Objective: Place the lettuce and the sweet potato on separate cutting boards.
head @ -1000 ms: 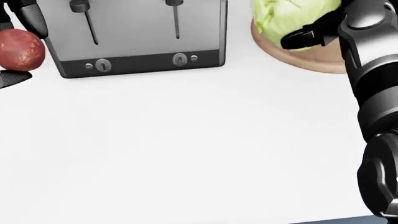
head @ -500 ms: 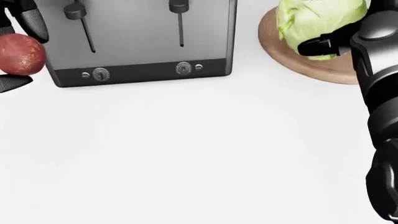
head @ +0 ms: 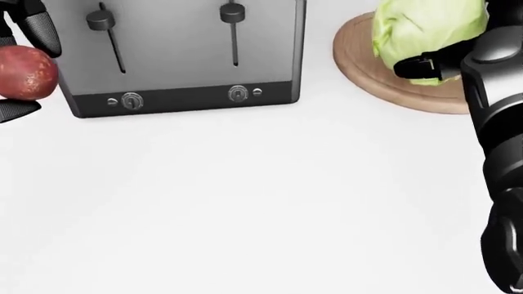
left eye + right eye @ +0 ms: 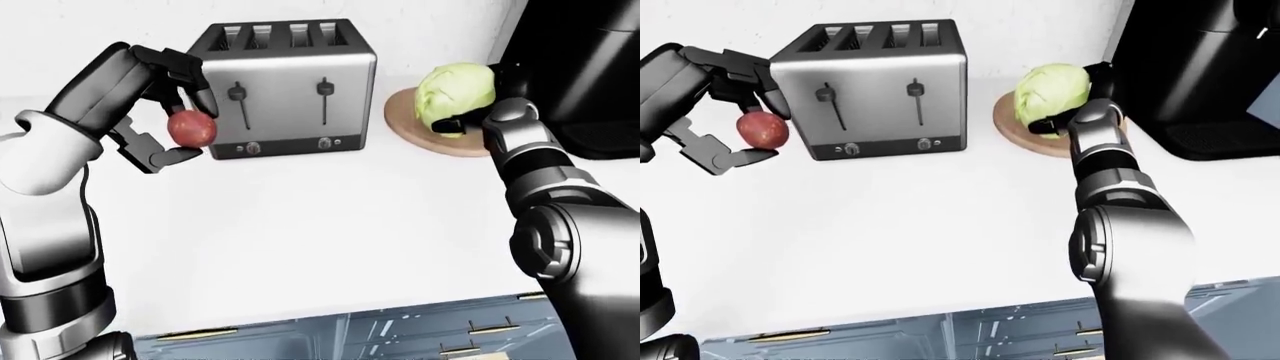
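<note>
The toaster (image 4: pixel 288 90) serves as the landmark. Since a second ago the head view has slid slightly, toaster and board shifting together, so the camera moved; the lettuce itself has shifted right on the board.

To the toaster's right in the left-eye view, the lettuce (image 4: pixel 455 91) rests on a round cutting board (image 4: pixel 415 135) on the white worktop (image 4: pixel 300 232). The right hand (image 4: pixel 458 120) stays at the lettuce with a dark finger across its near side; whether it grips or merely touches, I cannot tell.

To the toaster's left, the left hand (image 4: pixel 165 112) holds the sweet potato (image 4: pixel 191 128) pinched between its fingers, clear above the worktop.

The lettuce half looks done; the sweet potato needs a second board, which shows in no view.
</note>
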